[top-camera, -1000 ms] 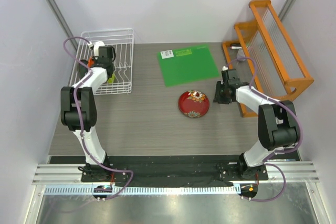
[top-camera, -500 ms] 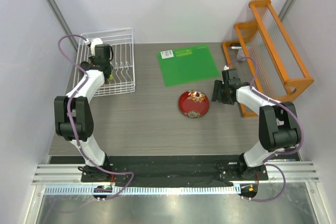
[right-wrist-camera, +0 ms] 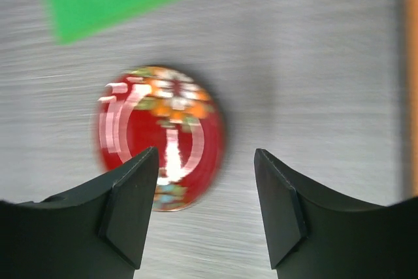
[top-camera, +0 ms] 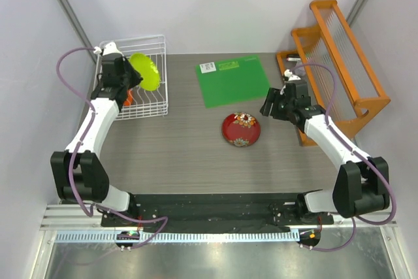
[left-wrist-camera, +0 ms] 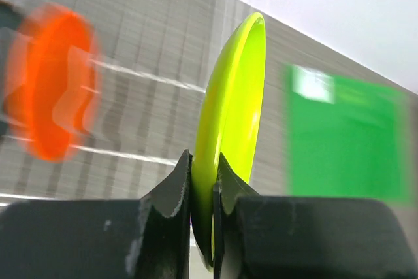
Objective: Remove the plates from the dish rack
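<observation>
**Left gripper (left-wrist-camera: 202, 169) holds lime green plate (left-wrist-camera: 232, 109) above dish rack (top-camera: 154, 108)**

Clamped on the rim, it keeps the plate edge-up at the upper left of the top view. The orange plate (left-wrist-camera: 55, 83) stands in the rack below. Right gripper (right-wrist-camera: 206, 156) hangs partly open over the red plate (right-wrist-camera: 162, 142), which lies mid-counter (top-camera: 183, 148).

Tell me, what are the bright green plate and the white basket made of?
The green plate looks like plastic, maybe melamine: uniform bright colour and a thin, smooth, slightly glossy rim. The basket looks like metal wire with a white coating: thin straight rods in a grid.
</observation>
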